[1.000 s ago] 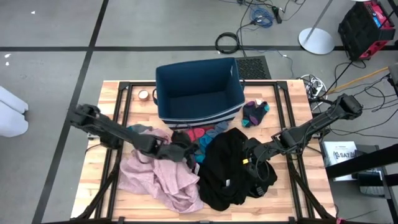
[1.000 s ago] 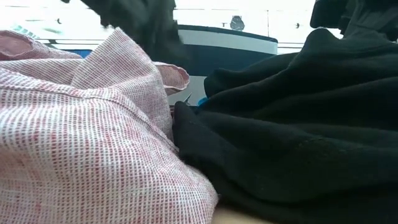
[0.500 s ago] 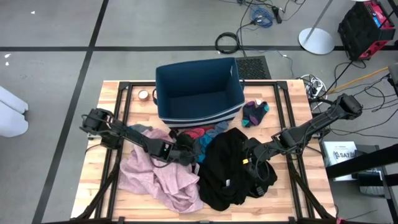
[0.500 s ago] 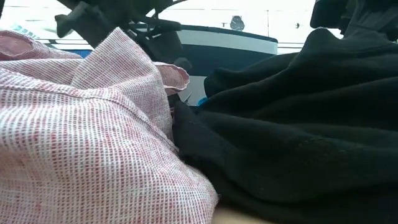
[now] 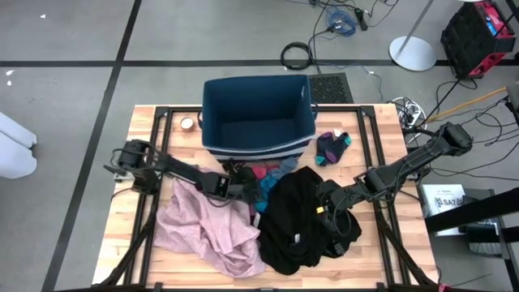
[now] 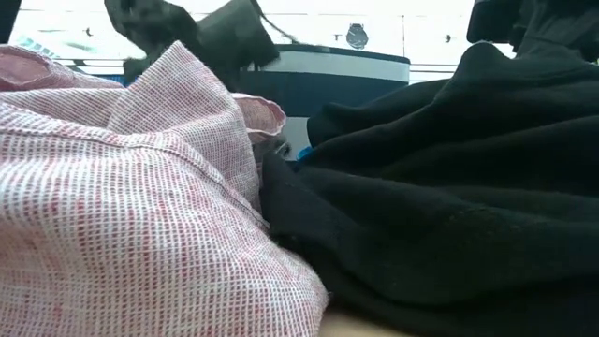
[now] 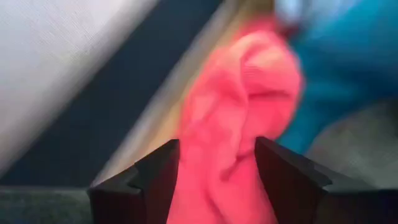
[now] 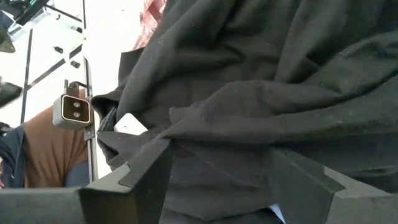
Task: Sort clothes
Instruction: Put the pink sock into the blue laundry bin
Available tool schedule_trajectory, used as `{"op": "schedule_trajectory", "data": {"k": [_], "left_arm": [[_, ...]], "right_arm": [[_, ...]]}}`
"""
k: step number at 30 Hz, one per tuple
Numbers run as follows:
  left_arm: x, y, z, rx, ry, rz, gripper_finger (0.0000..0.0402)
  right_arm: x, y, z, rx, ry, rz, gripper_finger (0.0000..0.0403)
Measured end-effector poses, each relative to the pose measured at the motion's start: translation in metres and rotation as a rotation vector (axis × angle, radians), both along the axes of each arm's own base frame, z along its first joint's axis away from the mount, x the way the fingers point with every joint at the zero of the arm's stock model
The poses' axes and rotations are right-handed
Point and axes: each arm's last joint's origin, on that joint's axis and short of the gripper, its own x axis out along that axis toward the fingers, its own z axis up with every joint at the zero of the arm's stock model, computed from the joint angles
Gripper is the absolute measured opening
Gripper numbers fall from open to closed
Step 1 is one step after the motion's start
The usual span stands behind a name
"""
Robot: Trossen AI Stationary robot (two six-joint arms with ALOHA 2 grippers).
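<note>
High view: the left gripper (image 5: 235,180) sits just short of the red piece (image 5: 258,173), with the pale pink garment (image 5: 209,227) beside it. The right gripper (image 5: 328,197) rests on the black garment (image 5: 296,219).

Left wrist view: the 2 fingers (image 7: 163,176) stand apart, the red piece between them.

Right wrist view: the fingers (image 8: 149,168) are spread, black fabric between them.

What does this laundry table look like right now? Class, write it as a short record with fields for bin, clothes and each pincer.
bin: dark blue bin at the table's far edge
clothes: pale pink garment beside black garment; red piece and teal piece near the bin; dark socks to the bin's right
left pincer: open, fingers either side of the red piece
right pincer: open over the black garment
</note>
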Motion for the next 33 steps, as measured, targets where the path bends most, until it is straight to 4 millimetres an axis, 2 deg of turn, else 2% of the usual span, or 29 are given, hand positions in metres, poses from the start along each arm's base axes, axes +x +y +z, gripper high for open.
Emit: {"op": "schedule_trajectory", "data": {"k": [5, 8, 11, 15, 16, 19, 22, 28, 33], "left_arm": [[0.004, 0.002, -0.029, -0.085, 0.015, 0.067, 0.0223], [0.004, 0.002, -0.033, -0.094, 0.023, 0.070, 0.0207], [0.004, 0.000, -0.029, -0.112, 0.025, 0.048, 0.0153], [0.002, -0.004, -0.023, -0.113, 0.026, 0.025, 0.0035], [0.001, -0.005, -0.022, -0.109, 0.026, 0.015, 0.0021], [-0.001, -0.009, -0.014, -0.105, 0.023, -0.011, 0.0017], [-0.006, -0.019, 0.003, -0.119, -0.010, -0.048, 0.0011], [-0.019, -0.040, 0.066, 0.008, -0.204, -0.121, 0.0010], [-0.038, -0.048, 0.111, 0.101, -0.309, -0.177, 0.0010]], "right_arm": [[0.000, 0.000, 0.000, 0.004, 0.001, -0.005, 0.0238], [0.000, 0.000, 0.000, 0.004, 0.001, -0.005, 0.0238], [0.000, 0.000, 0.000, 0.001, 0.000, -0.004, 0.0238], [0.000, 0.000, 0.000, -0.008, -0.005, -0.011, 0.0238], [0.000, -0.001, 0.000, -0.012, -0.006, -0.016, 0.0238], [0.000, 0.000, 0.000, -0.012, -0.007, -0.019, 0.0238], [0.000, 0.000, 0.000, -0.011, -0.007, -0.019, 0.0238], [0.000, 0.000, 0.000, -0.014, -0.008, -0.016, 0.0238], [0.002, 0.000, 0.002, -0.024, -0.036, -0.008, 0.0238]]}}
